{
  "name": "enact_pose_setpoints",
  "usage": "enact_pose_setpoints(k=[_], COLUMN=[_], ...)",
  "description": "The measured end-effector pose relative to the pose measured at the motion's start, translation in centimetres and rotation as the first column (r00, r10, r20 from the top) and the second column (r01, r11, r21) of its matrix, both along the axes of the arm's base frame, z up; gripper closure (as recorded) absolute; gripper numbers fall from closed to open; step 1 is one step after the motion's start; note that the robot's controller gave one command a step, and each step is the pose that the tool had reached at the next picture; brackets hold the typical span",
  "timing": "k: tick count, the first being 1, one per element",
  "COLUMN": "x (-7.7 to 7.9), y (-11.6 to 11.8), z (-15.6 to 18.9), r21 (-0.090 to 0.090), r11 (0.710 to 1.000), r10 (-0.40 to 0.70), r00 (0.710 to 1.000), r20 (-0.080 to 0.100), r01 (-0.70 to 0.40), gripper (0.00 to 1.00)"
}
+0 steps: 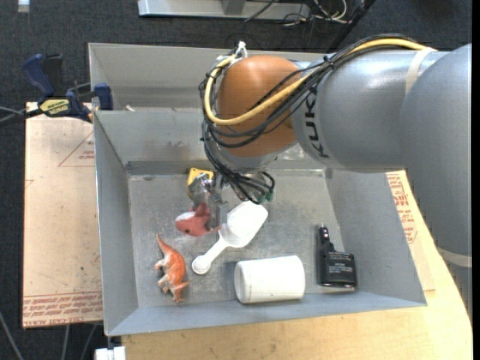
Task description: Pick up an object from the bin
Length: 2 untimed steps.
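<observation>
My gripper (209, 199) hangs under the orange wrist cover, low in the back middle of the bin. It stands right above a small red toy (193, 222) lying on the bin floor and seems to touch its upper edge. A white plastic scoop (234, 232) lies just to the right of the gripper, its handle pointing toward the front left. A small yellow thing (198, 175) shows just behind the gripper by the back wall.
An orange toy dinosaur (172, 268) lies at the front left. A white cylinder (270, 278) lies on its side at the front middle. A black device (335, 261) rests at the right. The arm and its cables cover the back right.
</observation>
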<state>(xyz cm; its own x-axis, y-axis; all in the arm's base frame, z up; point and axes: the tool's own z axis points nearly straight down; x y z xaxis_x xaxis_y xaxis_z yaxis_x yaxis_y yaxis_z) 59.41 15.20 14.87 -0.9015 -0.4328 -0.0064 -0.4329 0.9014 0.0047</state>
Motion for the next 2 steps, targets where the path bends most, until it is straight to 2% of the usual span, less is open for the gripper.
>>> enact_pose_setpoints(k=[1,2], x=[0.5,-1.2], y=[-0.8,-0.2], z=[-1.6,8.0], r21=[0.005,0.003], r11=[1.0,0.999], r10=[-0.023,-0.042], r00=[1.0,0.999], r20=[0.021,0.003], r01=[0.023,0.042], gripper=[1.0,1.0])
